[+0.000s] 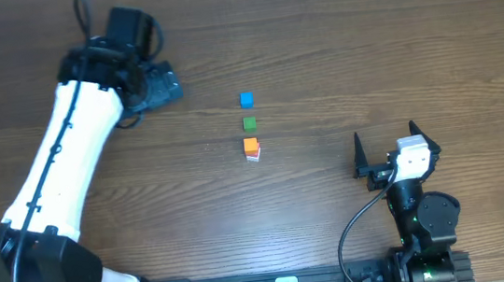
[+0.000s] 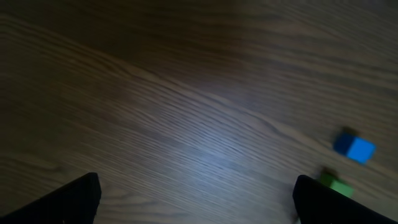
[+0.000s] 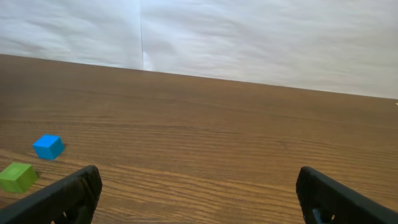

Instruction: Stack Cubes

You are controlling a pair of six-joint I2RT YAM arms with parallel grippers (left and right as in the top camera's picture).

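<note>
Spread wide and empty, left gripper (image 2: 196,180) hangs over the far left of the brown wooden table (image 1: 364,45); right gripper (image 3: 198,169), likewise released, sits near right. Mid-table, in line: small blue cube (image 1: 246,99) farthest, green cube (image 1: 249,122), orange cube (image 1: 251,145) nearest, atop a reddish block (image 1: 253,157).

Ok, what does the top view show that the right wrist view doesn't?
Top view's extras: the orange cube, nearest the arm bases in the cube row, and the left arm. Right wrist view's extra: the white wall behind the table. Shared: blue cube, green cube, the table and the open right gripper.
</note>
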